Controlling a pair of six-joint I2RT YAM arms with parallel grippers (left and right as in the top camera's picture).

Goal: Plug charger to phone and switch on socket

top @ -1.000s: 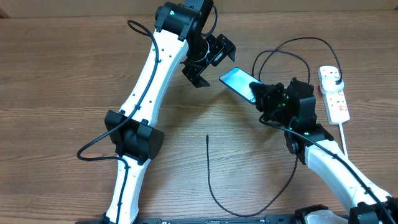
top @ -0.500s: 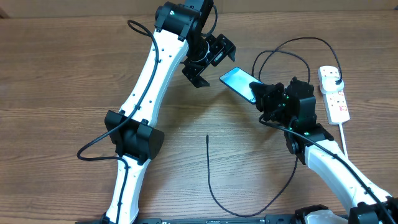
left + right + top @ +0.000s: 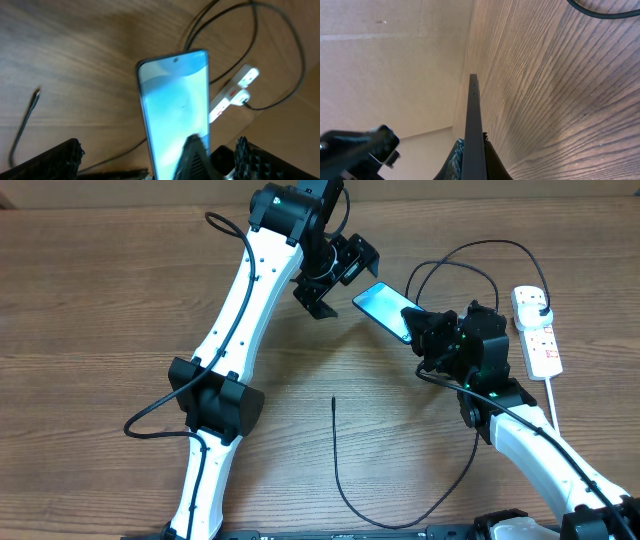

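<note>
**Phone and pincers.** The phone (image 3: 385, 308) was shown grasped at one short end by the right pincer (image 3: 420, 330), whose jaws were clenched on it. In the right wrist view it was seen edge-on, running straight out ahead of that pincer. Its long axis was directed from the right pincer toward the left pincer (image 3: 340, 280), which was held near the phone's free end. The left pincer was fully released and empty. In the left wrist view the phone was framed between its spread jaws and was not touched by them. The phone was lifted clear of the table (image 3: 120, 290), and no charging port was visible in any view.

**Charger and socket.** The connector tip (image 3: 333, 399) of the charger (image 3: 345, 498) was laid on the table, well apart from both pincers and off to one side of the left pincer, outside its jaws. The last stretch of cable was laid straight, with the tip pointed roughly toward the left pincer. Both pincers were judged about equally distant from the tip. Only the left was free, so the pick-up was judged to fall to that arm. The socket (image 3: 537, 330), with the plug (image 3: 540, 302) seated in it, was set beyond the right pincer, on the side away from the left one.
</note>
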